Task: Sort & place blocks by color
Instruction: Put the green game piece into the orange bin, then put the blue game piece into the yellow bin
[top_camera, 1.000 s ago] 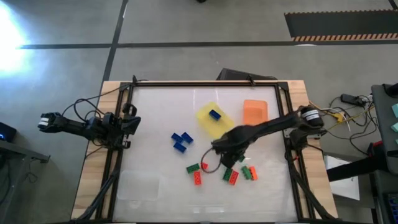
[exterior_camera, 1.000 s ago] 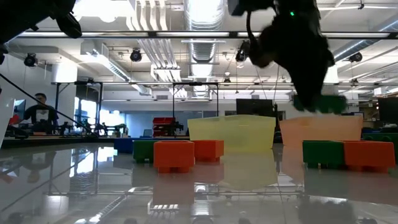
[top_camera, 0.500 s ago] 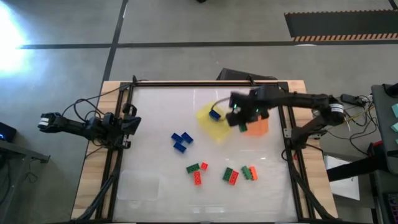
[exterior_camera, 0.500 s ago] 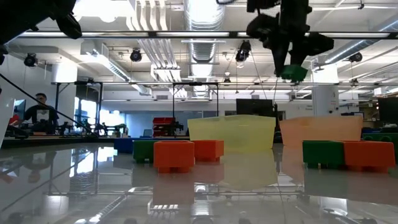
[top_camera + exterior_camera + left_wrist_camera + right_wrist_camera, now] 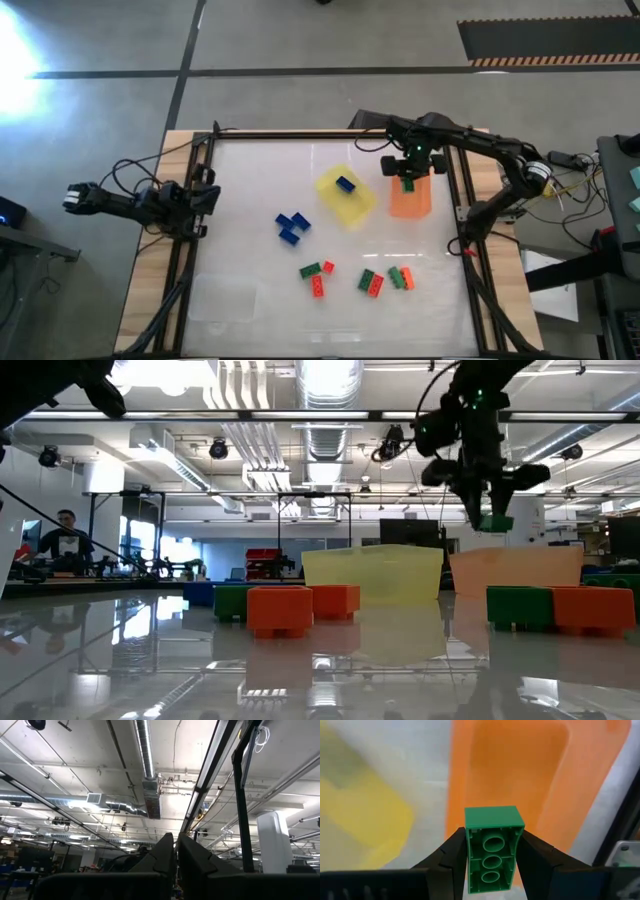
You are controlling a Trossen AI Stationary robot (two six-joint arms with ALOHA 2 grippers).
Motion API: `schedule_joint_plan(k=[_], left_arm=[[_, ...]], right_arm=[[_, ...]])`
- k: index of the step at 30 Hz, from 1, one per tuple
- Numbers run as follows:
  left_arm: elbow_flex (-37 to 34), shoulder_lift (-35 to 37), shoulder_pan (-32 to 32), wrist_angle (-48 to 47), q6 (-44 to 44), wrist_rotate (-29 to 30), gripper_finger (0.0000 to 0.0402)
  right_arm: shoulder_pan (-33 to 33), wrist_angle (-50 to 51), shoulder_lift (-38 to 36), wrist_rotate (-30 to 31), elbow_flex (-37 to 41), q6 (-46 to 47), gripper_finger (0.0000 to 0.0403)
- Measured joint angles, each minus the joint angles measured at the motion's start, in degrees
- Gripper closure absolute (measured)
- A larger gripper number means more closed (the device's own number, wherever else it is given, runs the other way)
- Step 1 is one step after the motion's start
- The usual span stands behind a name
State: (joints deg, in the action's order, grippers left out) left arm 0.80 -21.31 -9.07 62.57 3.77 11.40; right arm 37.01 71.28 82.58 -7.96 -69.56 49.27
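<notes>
Two arms stand at the white table [image 5: 250,180], and only the right one is busy. Its gripper [image 5: 407,176] hangs in the air over the far end of the orange tray [image 5: 411,200], with a green brick [image 5: 493,845] pinched between its two dark fingers [image 5: 454,854]. From the wrist camera the brick shows its hollow underside, three round sockets in a row, and the orange tray lies straight below it. From table height the green brick hangs a little above the tray's rim, not touching it.

Just beside the orange tray sits the yellow tray [image 5: 345,196], tilted on the table, with one blue brick [image 5: 346,184] inside it. A small cluster of blue bricks [image 5: 292,227] lies on the table nearer the middle, apart from both trays. Closer to the near edge the rest are scattered in a loose row: a green brick touching a red-orange one [image 5: 317,288] on the left, a green and red-orange pair [image 5: 371,283] in the middle, and another mixed pair [image 5: 401,277] to the right. A clear tray [image 5: 225,297] rests near the front left corner.

The left gripper [image 5: 76,196] is parked off the table's left side, its fingers [image 5: 160,855] pressed together on nothing and pointing up at the ceiling. A person [image 5: 62,538] sits far off in the room behind.
</notes>
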Motion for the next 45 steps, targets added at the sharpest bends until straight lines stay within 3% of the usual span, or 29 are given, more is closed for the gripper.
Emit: schedule_joint_plan(k=[17, 26, 34, 40, 45], left_arm=[[-0.2, 0.75, 0.0, -0.07, -0.02, 0.0, 0.0391], [-0.24, 0.75, -0.01, -0.1, -0.04, -0.01, 0.0391], [-0.26, 0.48, -0.01, -0.09, -0.07, -0.01, 0.0391], [-0.26, 0.38, -0.01, -0.05, -0.07, -0.02, 0.0391], [-0.28, 0.38, -0.01, -0.07, -0.07, 0.0, 0.0391]], right_arm=[[3.65, -12.17, 7.35, -1.62, 9.03, -6.02, 0.0271], [3.69, -11.97, 9.36, -1.6, 7.12, -7.44, 0.0213], [3.65, -7.42, 6.49, -1.51, 4.54, -8.86, 0.0199], [1.2, -6.44, -0.26, -0.55, 3.19, -9.6, 0.0198], [-5.89, -7.31, -7.93, 9.54, 3.83, -9.5, 0.0198]])
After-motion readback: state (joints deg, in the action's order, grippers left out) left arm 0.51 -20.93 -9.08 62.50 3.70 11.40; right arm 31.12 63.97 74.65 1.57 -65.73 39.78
